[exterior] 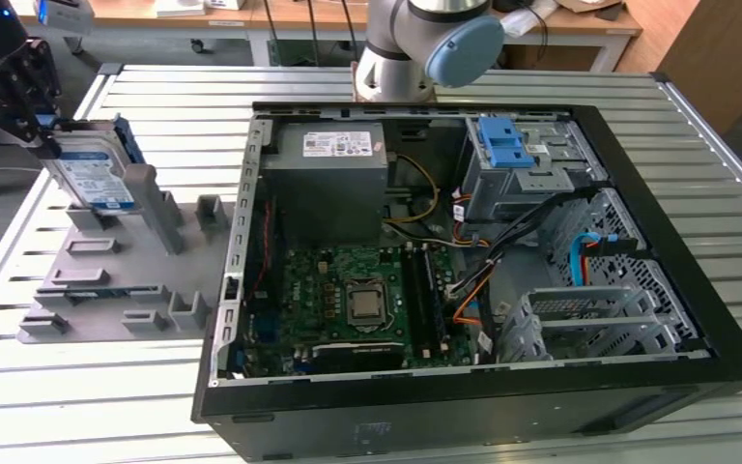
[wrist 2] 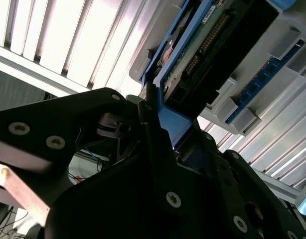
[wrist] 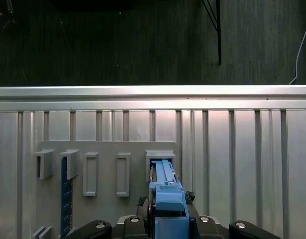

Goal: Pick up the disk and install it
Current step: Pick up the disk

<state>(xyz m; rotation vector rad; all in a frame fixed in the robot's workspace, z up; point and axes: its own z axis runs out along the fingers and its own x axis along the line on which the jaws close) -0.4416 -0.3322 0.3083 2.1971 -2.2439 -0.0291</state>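
The disk (exterior: 93, 175), a silver-grey drive with a white-and-blue label in a blue carrier frame, stands on edge at the grey holder rack (exterior: 127, 266) on the exterior view's left. My black gripper (exterior: 43, 135) is shut on its upper end. In the second wrist view the black fingers (wrist 2: 158, 149) clamp the blue carrier (wrist 2: 175, 124), with the disk's circuit-board face (wrist 2: 203, 40) beyond. In the first wrist view the blue carrier (wrist: 165, 189) points into a rack slot (wrist: 160, 157). Whether the disk's lower end still rests in the slot I cannot tell.
An open black computer case (exterior: 680, 290) lies on the slatted metal table (exterior: 74, 387) at the exterior view's right. Inside it are a grey drive bay with a blue latch piece (exterior: 513, 147), a power supply (exterior: 332, 179) and a motherboard (exterior: 358, 300). The arm's base (exterior: 410, 48) stands behind the case.
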